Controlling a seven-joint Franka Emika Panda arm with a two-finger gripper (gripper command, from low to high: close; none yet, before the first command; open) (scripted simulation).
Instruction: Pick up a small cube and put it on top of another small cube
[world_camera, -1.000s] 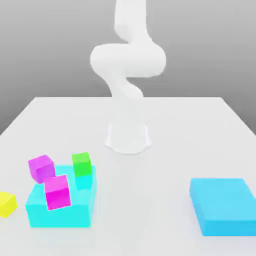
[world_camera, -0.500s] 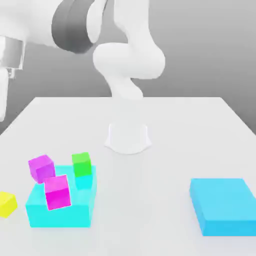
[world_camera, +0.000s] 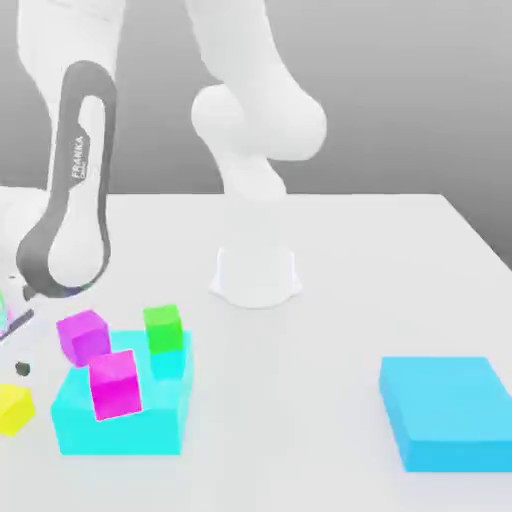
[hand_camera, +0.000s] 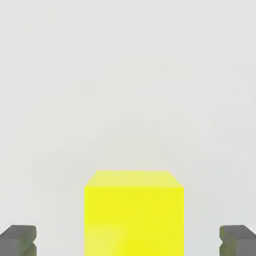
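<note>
Yellow on the small cube, at the exterior view's left edge, partly cut off there, close beside the cyan block and apart from it. Gripper open wide around the yellow cube, with 2 grey fingertips well apart, 1 to either side. Pale gap between cube and each fingertip; no contact, nothing in hold. Cube roughly midway between the 2. In the exterior view, white Panda arm bent over toward the left, with hand low, just above the yellow cube.

By the cyan block, 3 more small cubes: purple at its far left corner, tilted; magenta in front of that; green toward the far right corner. Exact contacts hard to tell. Well apart, at the exterior view's right, flat blue slab on the pale tabletop.
</note>
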